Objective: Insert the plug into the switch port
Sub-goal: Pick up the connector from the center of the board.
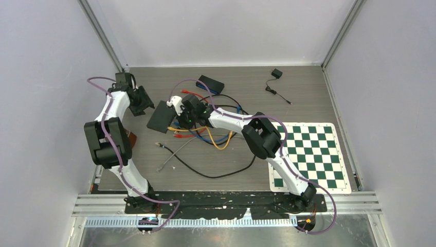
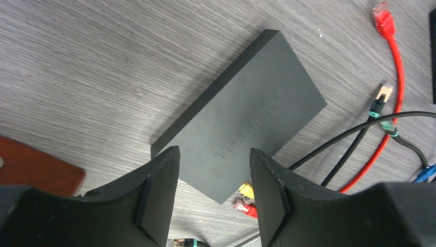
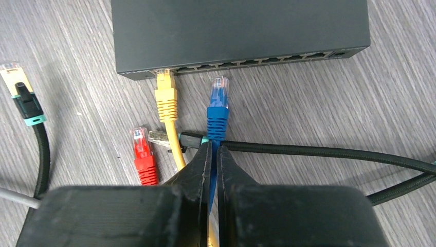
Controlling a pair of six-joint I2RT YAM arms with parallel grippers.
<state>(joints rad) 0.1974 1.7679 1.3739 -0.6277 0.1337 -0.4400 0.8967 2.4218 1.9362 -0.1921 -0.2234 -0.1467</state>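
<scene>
The switch (image 3: pixel 241 25) is a flat black box on the grey table, its row of ports (image 3: pixel 247 64) facing my right wrist camera. My right gripper (image 3: pixel 212 146) is shut on the blue cable just behind the blue plug (image 3: pixel 218 100). That plug points at the ports and its clear tip stands a short gap from them. A yellow plug (image 3: pixel 165 92) has its tip at the leftmost port; I cannot tell if it is seated. My left gripper (image 2: pixel 215 154) hangs open to the left of the switch (image 2: pixel 241 108), whose near corner shows between the fingers.
A loose red plug (image 3: pixel 141 154) lies just left of my right fingers and a thick black cable (image 3: pixel 319 152) lies under them. A gold-tipped black plug (image 3: pixel 18 87) lies to the left. A second black box (image 1: pixel 210 84), a power adapter (image 1: pixel 276 73) and a chessboard mat (image 1: pixel 308 154) are farther off.
</scene>
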